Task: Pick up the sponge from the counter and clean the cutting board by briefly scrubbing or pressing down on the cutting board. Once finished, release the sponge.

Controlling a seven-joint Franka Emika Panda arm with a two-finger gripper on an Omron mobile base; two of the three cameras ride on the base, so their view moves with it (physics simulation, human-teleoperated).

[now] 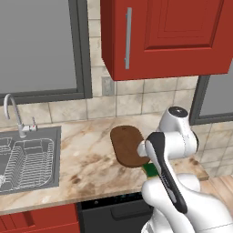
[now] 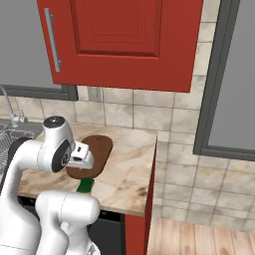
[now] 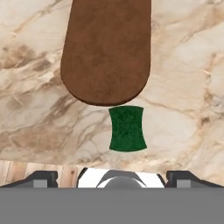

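The sponge (image 3: 127,128), dark green on top, lies flat on the counter (image 3: 183,87), just off the rounded near end of the cutting board (image 3: 106,48) and touching or nearly touching its edge. My gripper (image 3: 112,177) hovers above the sponge, open, its fingertips (image 3: 41,177) spread wide with nothing between them. From the base, the sponge (image 1: 150,170) peeks out under my arm near the counter's front edge, beside the brown board (image 1: 127,145). In the right base view the sponge (image 2: 85,186) lies below the board (image 2: 97,149), under my hand.
A steel sink (image 1: 27,159) with a wire rack and a faucet (image 1: 13,113) is at the left. Red cabinets (image 1: 164,36) hang above. The counter ends at the right (image 2: 152,169), with wooden floor (image 2: 199,234) beyond.
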